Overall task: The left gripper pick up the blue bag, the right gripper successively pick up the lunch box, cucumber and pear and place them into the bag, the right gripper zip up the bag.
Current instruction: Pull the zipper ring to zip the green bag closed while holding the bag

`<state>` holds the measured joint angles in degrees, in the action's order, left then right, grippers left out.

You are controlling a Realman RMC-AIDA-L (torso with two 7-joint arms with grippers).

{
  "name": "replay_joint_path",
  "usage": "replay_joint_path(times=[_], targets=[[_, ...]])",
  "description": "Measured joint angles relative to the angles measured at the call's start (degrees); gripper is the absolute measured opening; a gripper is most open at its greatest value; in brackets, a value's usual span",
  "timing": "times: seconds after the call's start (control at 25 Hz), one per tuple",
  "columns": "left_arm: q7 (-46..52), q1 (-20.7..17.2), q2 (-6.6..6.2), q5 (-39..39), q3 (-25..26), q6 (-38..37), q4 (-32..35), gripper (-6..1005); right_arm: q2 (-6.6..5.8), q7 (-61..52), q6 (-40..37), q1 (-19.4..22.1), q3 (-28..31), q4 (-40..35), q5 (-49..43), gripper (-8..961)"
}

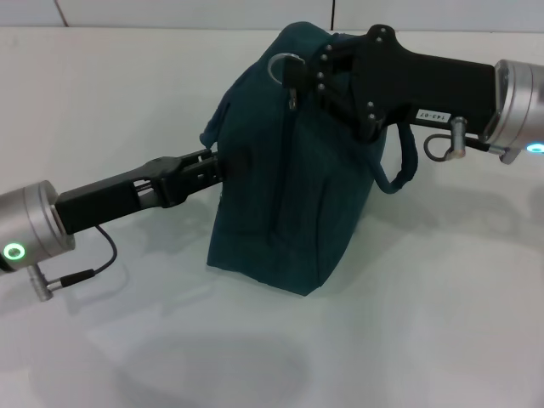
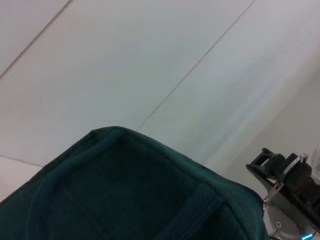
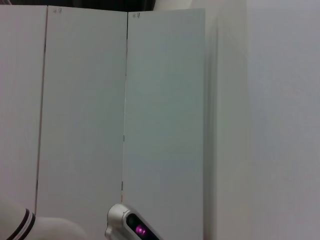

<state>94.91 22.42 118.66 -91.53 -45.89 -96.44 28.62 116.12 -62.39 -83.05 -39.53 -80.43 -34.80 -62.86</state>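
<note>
Now I see the dark teal fabric lunch bag (image 1: 289, 187) upright, contents hidden; black left claw (image 1: 223, 163) is closing on its side, black right claw (image 1: 299, 81) pinches the ring zip pull (image 1: 283, 66).

looks like a lab test cell to me: bare white table (image 1: 408, 340), plain white panel walls (image 3: 85, 110) at twelve o'clock, nothing domestic around.

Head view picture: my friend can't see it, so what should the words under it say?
A blue bag stands upright on a white table, zipped along its top. The left gripper is closing on the bag's side, and the right gripper is at the ring zip pull on top. No food is in sight.
</note>
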Motion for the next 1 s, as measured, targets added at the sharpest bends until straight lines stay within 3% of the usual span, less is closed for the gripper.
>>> replay_joint_path(times=[0.32, 0.56, 1.0], targets=[[-0.7, 0.0, 0.47, 0.6, 0.0, -0.1, -0.3, 251, -0.10, 0.0, 0.0, 0.9, 0.0, 0.0, 0.1, 38], [-1.1, 0.1, 0.61, 1.5, -0.6, -0.6, -0.5, 85, -0.11, -0.8, 0.0, 1.4, 0.4, 0.8, 0.1, 39], [-3.9, 0.0, 0.72, 1.1, -2.4, -1.9, -0.8, 54, -0.26, -4.4, 0.3, 2.6, 0.6, 4.2, 4.1, 42]])
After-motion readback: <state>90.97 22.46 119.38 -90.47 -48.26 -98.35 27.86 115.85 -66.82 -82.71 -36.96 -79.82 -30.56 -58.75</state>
